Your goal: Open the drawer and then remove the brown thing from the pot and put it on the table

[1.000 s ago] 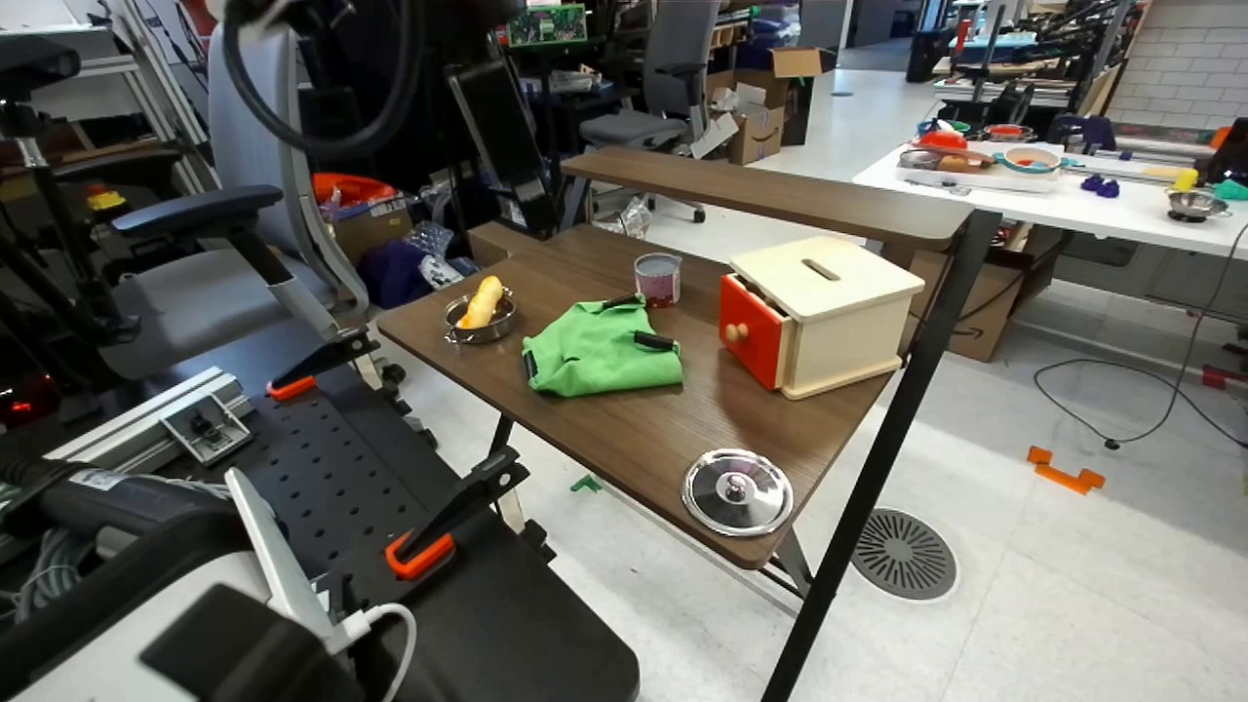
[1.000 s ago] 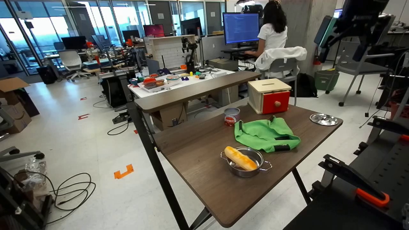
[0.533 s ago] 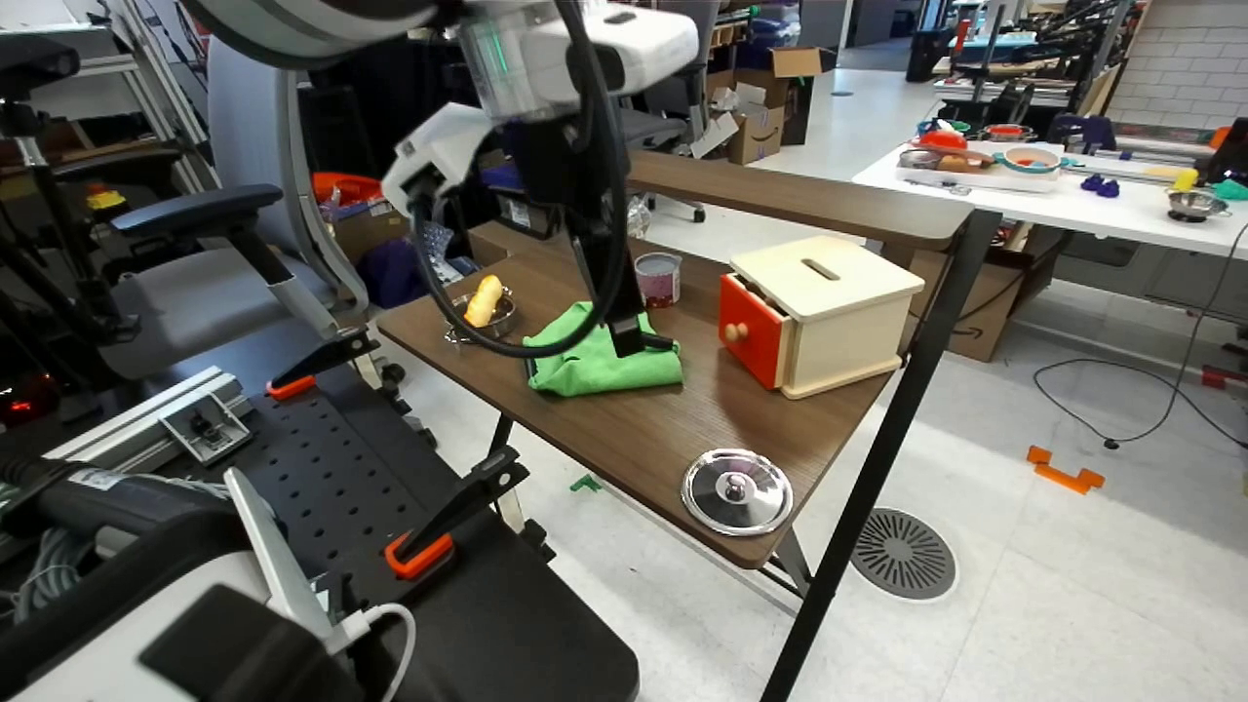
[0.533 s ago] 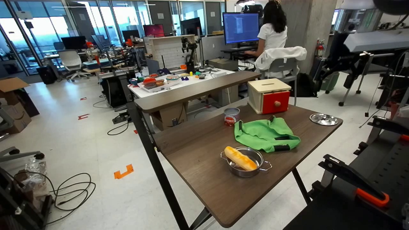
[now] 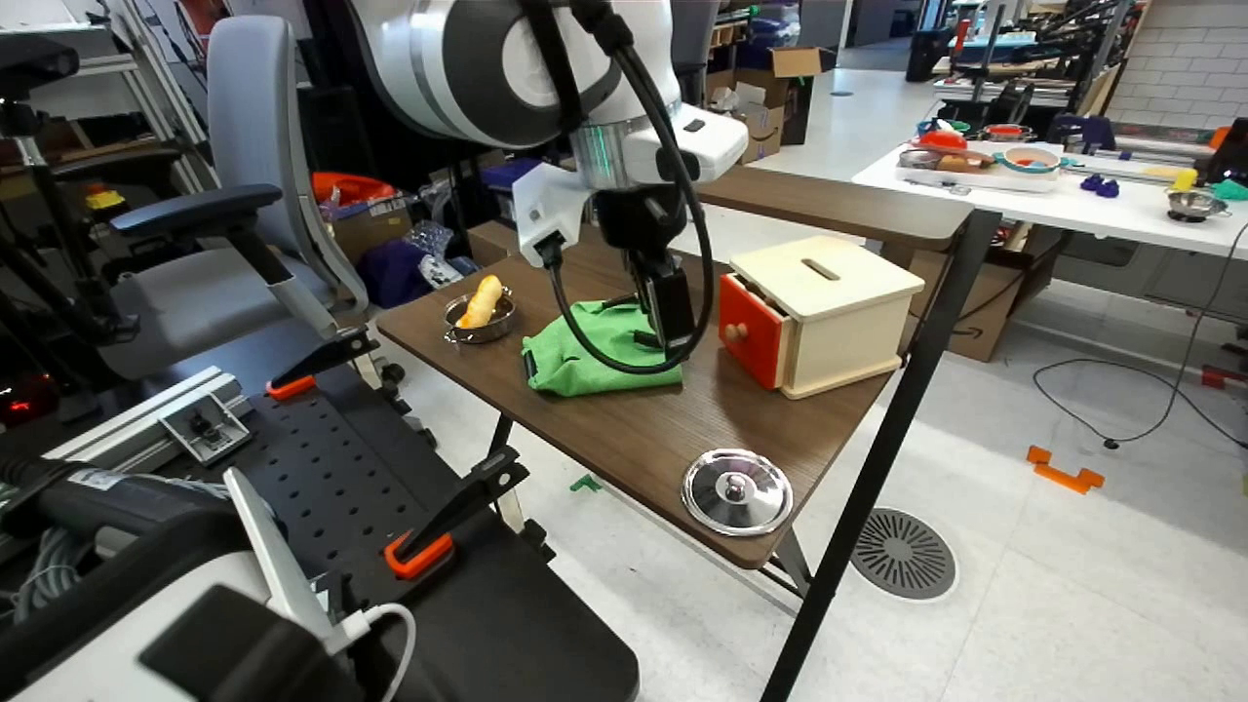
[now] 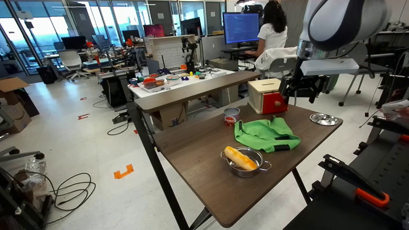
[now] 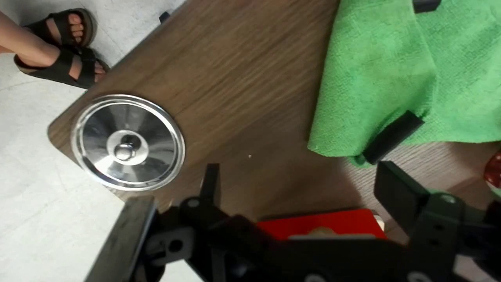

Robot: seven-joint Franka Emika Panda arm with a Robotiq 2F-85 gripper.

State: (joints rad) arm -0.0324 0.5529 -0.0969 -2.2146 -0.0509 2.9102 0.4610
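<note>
Well, golden bread [image 6: 240,158] leans in the shiny pot [image 6: 243,173].

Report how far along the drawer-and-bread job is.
Done: neither step; only the lid is off the pot, lying on the table.

In hand: the open gripper hovers near the drawer, holding nothing, probably about to pull it.

Left: opening the drawer, which shows at most a slight gap, then moving the bread from the pot onto the table.
</note>
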